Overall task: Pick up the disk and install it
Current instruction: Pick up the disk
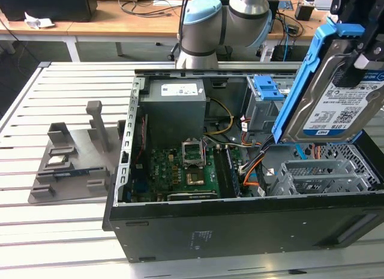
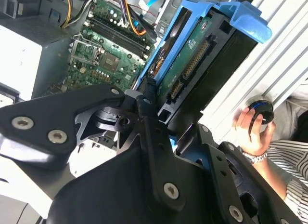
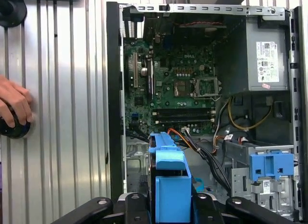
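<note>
Gripping the disk [image 1: 339, 108] by its flat faces, the pincer [image 2: 166, 120] has its dark fingers [image 2: 147, 127] pressed in on either side, so it is closed on the drive. The disk hangs tilted beneath the pincer, clear of the table and over the open computer case [image 1: 240, 225]. Its blue-and-white label faces the exterior view. The green circuit-board side, with its row of connectors, shows in the second wrist view. One blue rail end juts out ahead of the pincer in the first wrist view.

Directly below the pincer is the grey perforated drive cage [image 1: 318, 174], with orange and black cables [image 1: 252, 165] beside it. Whether the disk's lower edge touches the cage cannot be told. Next out from the pincer, a bare blue bracket [image 1: 268, 87] sits in the neighbouring bay. Farther off inside the case is the green motherboard [image 1: 180, 171]. The big grey power supply [image 1: 177, 105] with a white label is at the end farthest from the pincer.

Outside the case, on the slatted metal table [image 1: 60, 237], a person's hand [image 2: 252, 130] rests on a round black object [image 2: 260, 111], off to one side of the pincer. Well apart from the pincer, beyond the power-supply end of the case, stands a grey metal fixture [image 1: 72, 159]. The robot arm [image 1: 222, 18] rises behind the case.
</note>
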Controlling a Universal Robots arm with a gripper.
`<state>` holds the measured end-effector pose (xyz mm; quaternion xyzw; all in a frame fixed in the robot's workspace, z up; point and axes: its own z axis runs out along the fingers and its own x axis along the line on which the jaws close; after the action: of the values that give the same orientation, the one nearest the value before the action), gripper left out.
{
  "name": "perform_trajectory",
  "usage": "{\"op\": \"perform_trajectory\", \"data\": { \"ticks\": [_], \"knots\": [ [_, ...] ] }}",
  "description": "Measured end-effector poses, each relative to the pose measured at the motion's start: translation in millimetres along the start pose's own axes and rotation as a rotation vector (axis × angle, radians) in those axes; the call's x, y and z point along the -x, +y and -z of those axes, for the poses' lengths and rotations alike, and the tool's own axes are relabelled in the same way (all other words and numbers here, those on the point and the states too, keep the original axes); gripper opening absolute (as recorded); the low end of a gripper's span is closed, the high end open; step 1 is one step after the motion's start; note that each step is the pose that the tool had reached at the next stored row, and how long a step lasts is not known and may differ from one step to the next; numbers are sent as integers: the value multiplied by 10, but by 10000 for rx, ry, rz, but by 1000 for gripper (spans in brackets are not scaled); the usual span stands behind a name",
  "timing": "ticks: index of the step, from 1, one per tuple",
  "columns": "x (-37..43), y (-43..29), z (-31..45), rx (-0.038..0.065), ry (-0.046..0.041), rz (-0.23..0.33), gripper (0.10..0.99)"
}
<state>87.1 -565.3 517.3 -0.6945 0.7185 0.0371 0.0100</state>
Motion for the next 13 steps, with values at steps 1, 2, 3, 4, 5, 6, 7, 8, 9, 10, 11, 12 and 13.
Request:
{"op": "perform_trajectory", "data": {
  "ticks": [1,2,3,4,5,6,7,8,9,10,11,12,13],
  "knots": [
    [2,-28,-1,0,1,-1,365],
    [3,-46,-2,0,1,-1,365],
    [5,-63,-4,0,2,-1,365],
    [6,-83,-6,0,3,-1,365],
    [7,-96,-7,-1,6,-1,365],
    [7,-109,-11,0,7,-1,365],
    [8,-121,-15,-1,8,0,365],
    [8,-138,-22,-1,15,-1,365],
    [8,-155,-30,-1,20,-2,365],
    [8,-165,-36,-1,22,-2,365],
    [8,-172,-39,-1,24,-1,365],
    [9,-185,-46,-1,27,-2,365],
    [8,-195,-53,-1,28,-2,365]
  ]
}}
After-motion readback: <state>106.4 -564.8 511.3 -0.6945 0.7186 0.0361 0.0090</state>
